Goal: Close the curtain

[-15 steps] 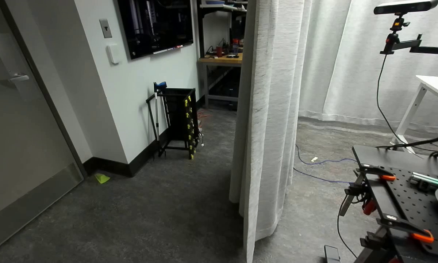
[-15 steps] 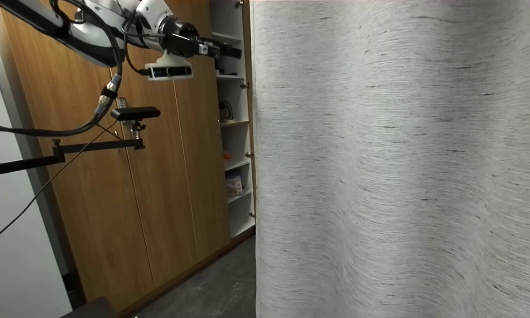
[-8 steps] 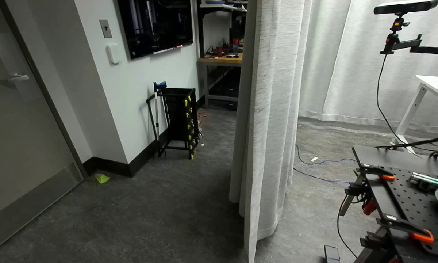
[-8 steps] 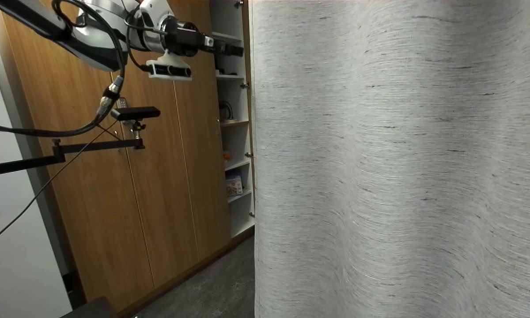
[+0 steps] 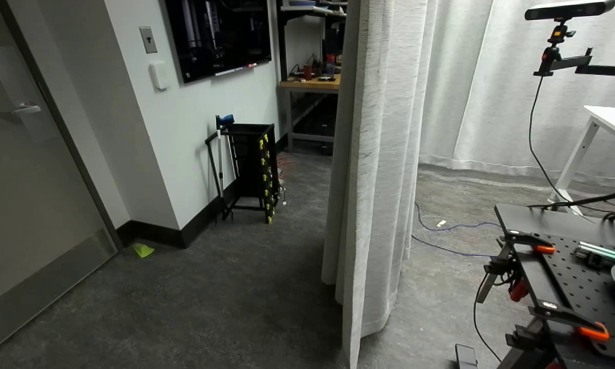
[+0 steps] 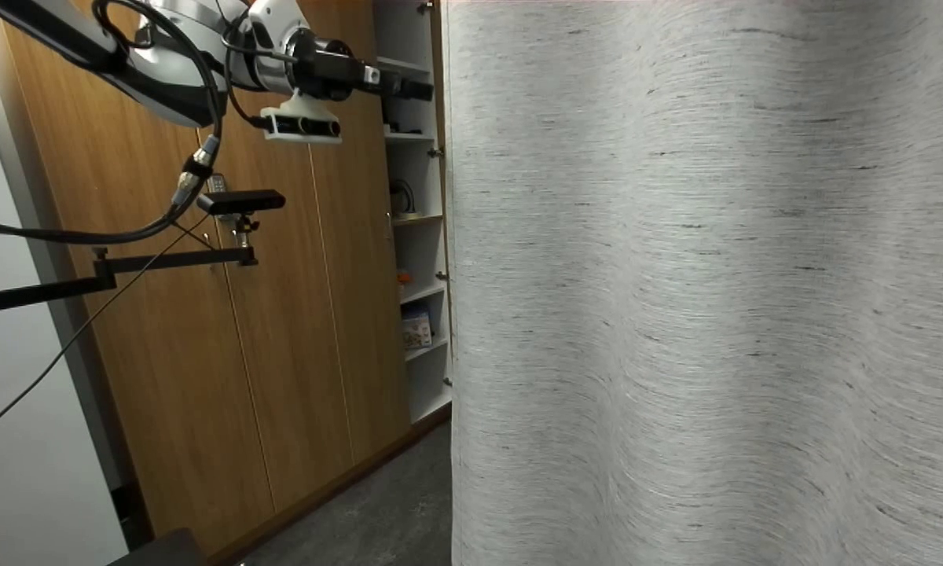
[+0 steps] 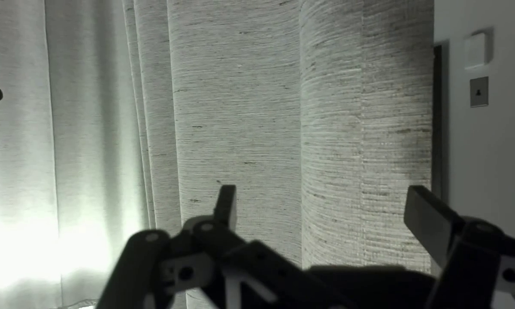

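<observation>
The tall light grey-white curtain [image 5: 384, 179] hangs bunched in vertical folds with its near edge toward the camera. In an exterior view the curtain [image 6: 676, 314] fills the right side, its straight edge hanging down mid-view. My gripper [image 6: 418, 88] is level there, its fingertips just left of that edge. In the wrist view the gripper [image 7: 322, 189] has its fingers wide apart with nothing between the pads. The curtain [image 7: 257, 120] fills the background behind them, and its hemmed edge lies just beyond the right finger [image 7: 429, 219]. Fingers and curtain look apart; the exact distance is unclear.
A whiter curtain [image 5: 492, 102] hangs further back. A mounted camera [image 6: 240, 202] on a black arm is below my wrist. Wooden cabinets [image 6: 267, 354] with open shelves stand behind the arm. A black table [image 5: 569, 277] with clamps and a black rack [image 5: 251, 164] stand on either side.
My gripper has barely moved, then stayed still. The curtain's edge has swayed slightly toward the arm's side.
</observation>
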